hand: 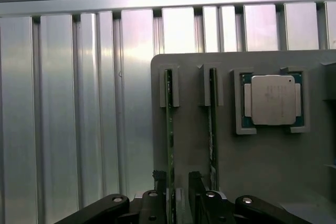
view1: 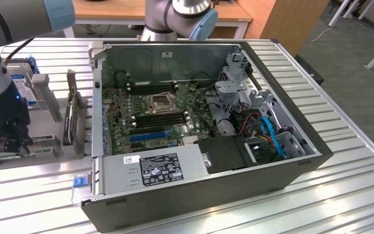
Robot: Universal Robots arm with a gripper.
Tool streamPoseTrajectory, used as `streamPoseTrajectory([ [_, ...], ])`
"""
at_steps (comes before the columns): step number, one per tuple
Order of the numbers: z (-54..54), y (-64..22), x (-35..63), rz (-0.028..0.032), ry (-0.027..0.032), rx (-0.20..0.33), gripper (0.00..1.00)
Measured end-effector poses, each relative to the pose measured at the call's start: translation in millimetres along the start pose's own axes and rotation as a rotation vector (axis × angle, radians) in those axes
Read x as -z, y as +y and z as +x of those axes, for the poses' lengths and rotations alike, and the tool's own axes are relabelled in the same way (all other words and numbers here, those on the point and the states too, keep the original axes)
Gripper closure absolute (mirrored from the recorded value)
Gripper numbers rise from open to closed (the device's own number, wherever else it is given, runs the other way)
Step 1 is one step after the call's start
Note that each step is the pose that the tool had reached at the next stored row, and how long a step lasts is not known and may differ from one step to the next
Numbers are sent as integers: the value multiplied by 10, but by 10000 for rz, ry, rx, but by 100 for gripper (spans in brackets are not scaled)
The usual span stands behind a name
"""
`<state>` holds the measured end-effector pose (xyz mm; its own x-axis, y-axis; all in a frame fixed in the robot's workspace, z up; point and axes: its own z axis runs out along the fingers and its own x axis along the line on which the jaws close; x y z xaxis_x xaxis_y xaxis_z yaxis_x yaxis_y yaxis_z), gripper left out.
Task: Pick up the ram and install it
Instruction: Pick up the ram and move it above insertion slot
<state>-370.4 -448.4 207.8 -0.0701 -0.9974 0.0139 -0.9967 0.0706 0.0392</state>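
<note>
The thin green circuit-board ram stick [hand: 169,124] stands edgewise in a grey plastic holder [hand: 262,171] near its edge, black tool [hand: 177,178] spread astride it, second green stick [hand: 212,129] just beside.

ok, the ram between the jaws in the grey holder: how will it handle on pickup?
The ram is a thin board standing on edge: probably light and stiff lengthwise, but apt to flex if pushed sideways. It sits in a narrow slot of the grey holder, so a tilted pull may bind. The open gripper straddles its flat faces, likely a secure hold.
</note>
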Motion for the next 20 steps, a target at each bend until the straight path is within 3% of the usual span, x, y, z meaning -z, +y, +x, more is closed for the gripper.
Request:
streamPoseTrajectory([
  [20, 36, -5, -55, -1, 0, -2, 69],
])
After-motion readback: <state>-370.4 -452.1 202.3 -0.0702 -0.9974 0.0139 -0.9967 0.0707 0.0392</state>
